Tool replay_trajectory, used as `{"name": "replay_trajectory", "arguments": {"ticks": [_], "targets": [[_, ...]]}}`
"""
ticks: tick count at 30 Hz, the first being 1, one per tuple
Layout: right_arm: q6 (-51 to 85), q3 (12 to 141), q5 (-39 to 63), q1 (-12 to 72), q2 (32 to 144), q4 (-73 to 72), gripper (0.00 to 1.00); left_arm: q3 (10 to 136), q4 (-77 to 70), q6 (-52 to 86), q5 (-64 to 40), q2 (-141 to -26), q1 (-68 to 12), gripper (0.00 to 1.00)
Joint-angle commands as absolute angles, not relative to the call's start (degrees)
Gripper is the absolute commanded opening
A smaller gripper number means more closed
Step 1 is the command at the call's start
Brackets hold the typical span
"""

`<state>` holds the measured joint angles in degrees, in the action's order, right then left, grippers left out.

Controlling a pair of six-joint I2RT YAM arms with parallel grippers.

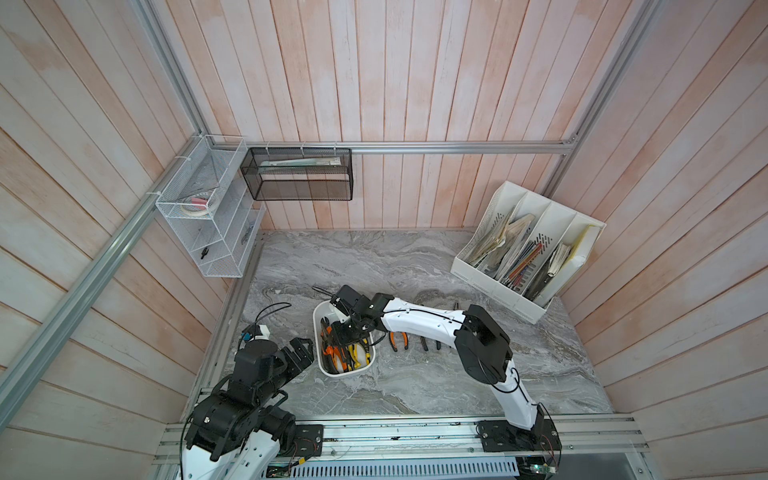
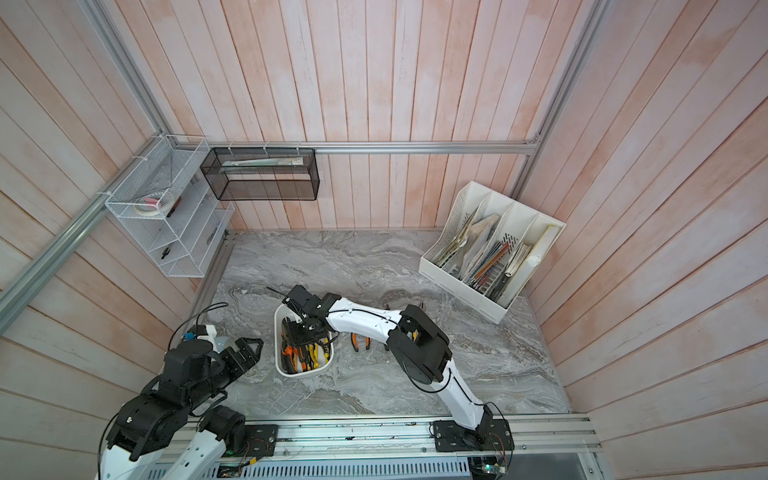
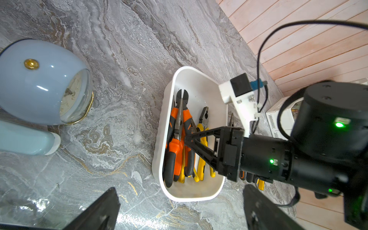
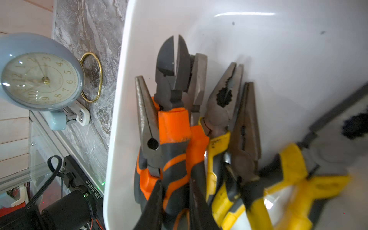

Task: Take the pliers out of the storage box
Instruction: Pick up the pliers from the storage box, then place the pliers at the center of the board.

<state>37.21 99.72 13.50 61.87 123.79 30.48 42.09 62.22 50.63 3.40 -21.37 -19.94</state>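
Observation:
The white storage box (image 1: 320, 368) (image 2: 279, 368) (image 3: 169, 95) (image 4: 119, 119) lies on the marble table left of centre. In it are several pliers: orange-and-black ones (image 3: 179, 143) (image 4: 175, 127) beside yellow-and-black ones (image 3: 203, 127) (image 4: 217, 143). My right gripper (image 1: 347, 332) (image 2: 305, 332) (image 3: 187, 139) (image 4: 175, 211) reaches down into the box, its two fingers pressed on either side of an orange-and-black handle. More pliers (image 1: 398, 340) (image 2: 359, 341) lie on the table right of the box, partly under the right arm. My left gripper (image 1: 301, 353) (image 2: 249, 353) (image 3: 179, 215) hovers left of the box, open and empty.
A pale blue clock (image 3: 39, 83) (image 4: 39, 79) stands on the table left of the box, near the left arm. A white slotted file organizer (image 1: 528, 249) sits at the back right. White (image 1: 208, 208) and black (image 1: 297, 174) mesh baskets hang on the walls.

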Motion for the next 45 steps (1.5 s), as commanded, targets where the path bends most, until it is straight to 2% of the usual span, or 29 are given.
{"name": "replay_trajectory", "arguments": {"ticks": [1, 12, 19, 27, 33, 38, 45], "targets": [[36.84, 97.18, 9.04, 60.18, 116.77, 23.88, 0.00, 42.47, 62.40, 50.63, 3.61, -21.25, -20.13, 1.00], [37.38, 85.62, 3.00, 55.75, 105.49, 12.85, 0.00, 43.10, 61.35, 50.11, 2.86, -22.94, -20.09, 1.00], [31.82, 84.73, 3.27, 46.70, 101.48, 19.68, 0.00, 43.18, 58.62, 47.59, -0.43, -27.98, -20.11, 1.00], [23.47, 82.56, -0.91, 35.74, 100.63, 28.17, 0.00, 43.24, 55.93, 45.80, -3.03, -32.76, -20.13, 1.00], [20.35, 81.91, -4.98, 29.84, 102.81, 30.83, 0.00, 43.62, 55.12, 44.41, -3.69, -35.29, -20.13, 1.00], [16.43, 87.64, -13.56, 28.98, 109.48, 36.15, 0.00, 43.26, 54.08, 44.30, -4.04, -36.64, -20.13, 1.00], [13.50, 92.97, -14.57, 28.96, 117.10, 36.62, 0.00, 41.90, 53.02, 44.82, -4.55, -37.08, -20.04, 1.00]]}}
